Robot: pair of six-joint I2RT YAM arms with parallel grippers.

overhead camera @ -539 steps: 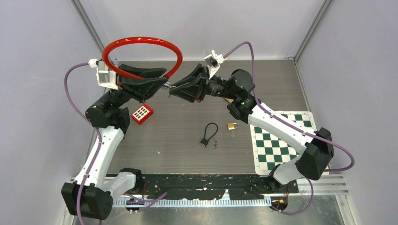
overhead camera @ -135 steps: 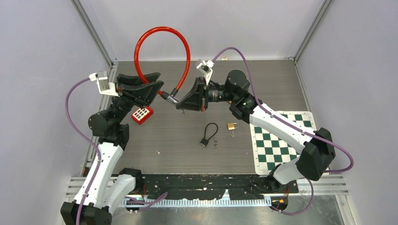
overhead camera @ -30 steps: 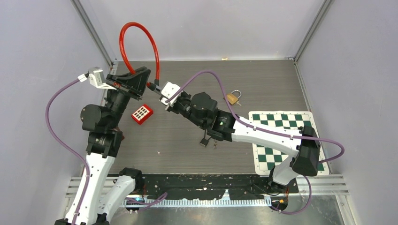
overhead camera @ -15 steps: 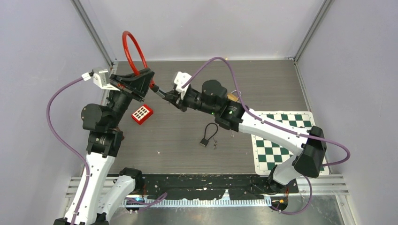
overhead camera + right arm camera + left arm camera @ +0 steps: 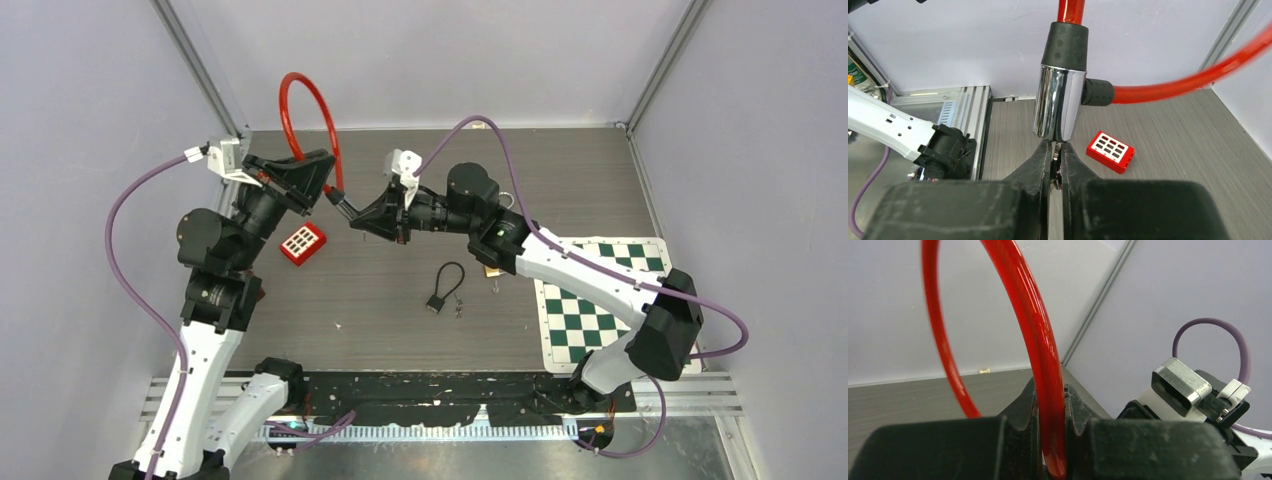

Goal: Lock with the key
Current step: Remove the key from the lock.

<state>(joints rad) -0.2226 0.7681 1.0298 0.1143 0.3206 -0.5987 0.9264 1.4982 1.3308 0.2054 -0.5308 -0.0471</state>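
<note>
A red cable lock (image 5: pixel 303 108) loops up above the table's far left. My left gripper (image 5: pixel 322 178) is shut on its red cable (image 5: pixel 1044 365). The lock's chrome cylinder (image 5: pixel 1058 102) with black collars hangs just beyond my right gripper (image 5: pixel 1057 150), which is shut on a small key (image 5: pixel 1057 172) whose tip meets the cylinder's underside. In the top view my right gripper (image 5: pixel 352 221) touches the lock's end close to the left gripper.
A red block with white grid (image 5: pixel 302 242) lies on the table under the grippers, also in the right wrist view (image 5: pixel 1110 151). A black cable padlock with keys (image 5: pixel 442 290) lies mid-table. A brass padlock (image 5: pixel 492 270) peeks from under my right arm. A chessboard mat (image 5: pixel 600 300) lies right.
The red loop has swung from leaning left to standing more upright. My right gripper moved lower and now points at the lock's cylinder end.
</note>
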